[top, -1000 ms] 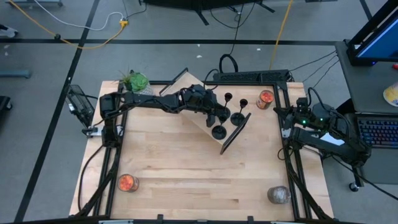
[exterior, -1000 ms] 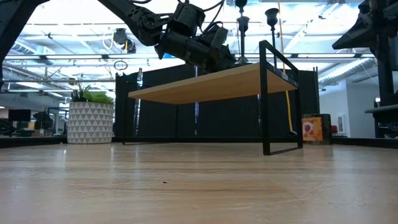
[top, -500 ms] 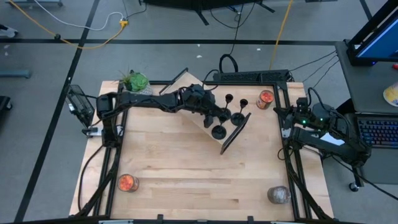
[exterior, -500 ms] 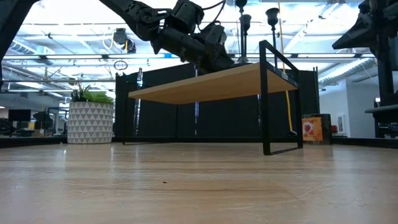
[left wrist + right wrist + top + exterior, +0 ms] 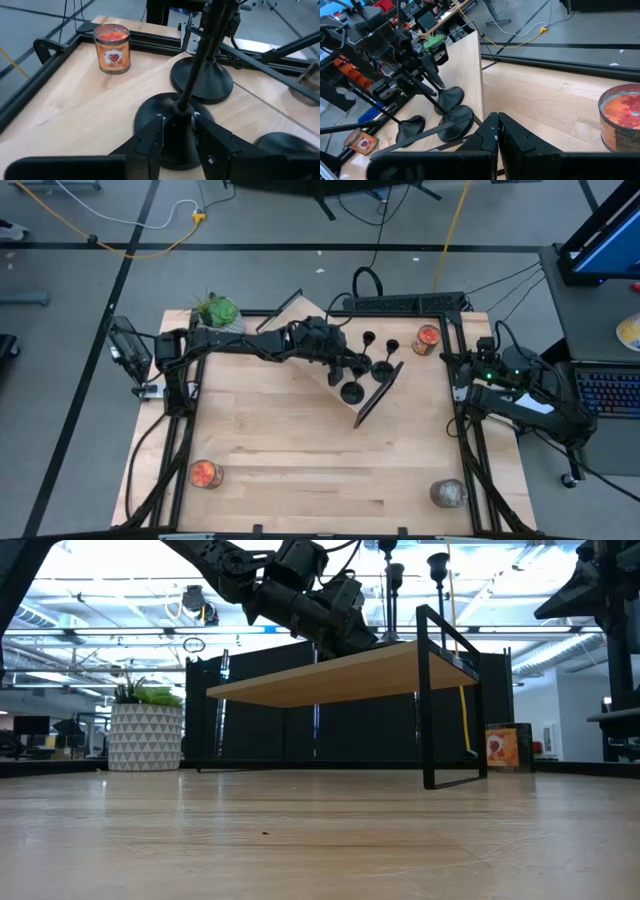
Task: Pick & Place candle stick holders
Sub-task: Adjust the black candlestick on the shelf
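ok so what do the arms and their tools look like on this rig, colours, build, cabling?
Both arms are matte black and jointed. The left arm is a run of slim links with chunky joints and black cables looped at its wrist. The right arm carries a white panel on one link and a small green light near its wrist. The left tool has two flat black fingers with small screws; the right tool looks the same.
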